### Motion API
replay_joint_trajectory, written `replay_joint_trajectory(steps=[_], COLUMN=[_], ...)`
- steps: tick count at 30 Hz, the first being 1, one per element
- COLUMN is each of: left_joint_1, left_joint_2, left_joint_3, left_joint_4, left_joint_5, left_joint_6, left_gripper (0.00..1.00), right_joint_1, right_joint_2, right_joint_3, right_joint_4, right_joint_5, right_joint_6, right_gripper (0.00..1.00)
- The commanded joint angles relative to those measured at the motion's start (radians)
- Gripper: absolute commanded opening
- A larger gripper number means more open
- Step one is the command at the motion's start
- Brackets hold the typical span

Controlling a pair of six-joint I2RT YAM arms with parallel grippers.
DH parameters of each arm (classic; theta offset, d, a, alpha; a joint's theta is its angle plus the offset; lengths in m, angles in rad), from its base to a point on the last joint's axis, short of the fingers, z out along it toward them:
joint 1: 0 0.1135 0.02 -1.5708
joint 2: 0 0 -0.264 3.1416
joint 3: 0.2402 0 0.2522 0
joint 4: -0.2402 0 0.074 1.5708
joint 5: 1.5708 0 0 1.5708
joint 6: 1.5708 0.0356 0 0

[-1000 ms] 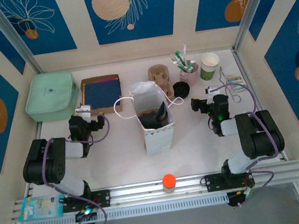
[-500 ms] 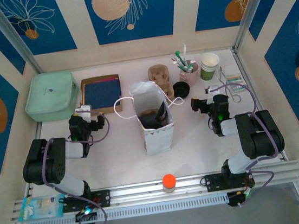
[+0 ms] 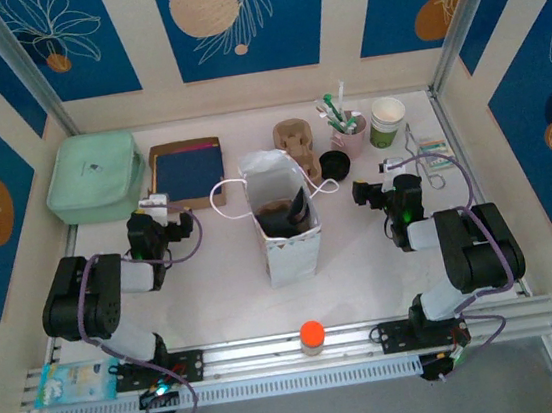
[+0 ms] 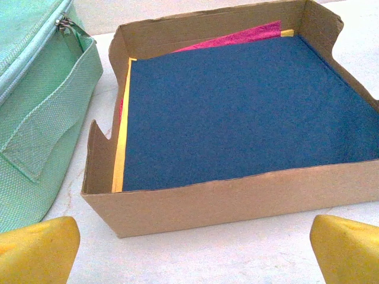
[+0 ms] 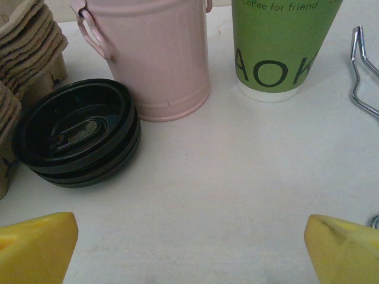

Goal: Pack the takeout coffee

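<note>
Paper bag [image 3: 289,250] stood upright, mouth open. Takeout coffee [image 3: 295,210] sat inside the bag (dark lid visible, cup body hidden). Left gripper [image 4: 192,251] lay left of the bag, fingers spread, empty. Right gripper [image 5: 189,248] lay right of the bag, fingers spread, empty. Stacked black lids [image 5: 77,133] rested behind the bag, to its right.

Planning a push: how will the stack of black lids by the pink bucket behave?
The black lids look thin and plastic, so probably light. Loosely stacked, they may slide apart when pushed. Their glossy rims could prove slippery.
</note>
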Motion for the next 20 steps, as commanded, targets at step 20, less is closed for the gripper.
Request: replay_joint_trajectory(steps=[20], left_joint_1=[0.003], left_joint_2=[-0.017], left_joint_3=[0.019], left_joint_4=[-0.007], left_joint_5=[0.008], left_joint_6=[-0.003], left_gripper=[1.00], right_joint_1=[-0.009], right_joint_2=[-0.016], right_joint_3=[0.025], right_joint_4=[0.008], right_joint_5=[-0.026], right_joint_6=[0.008], right_gripper=[0.99])
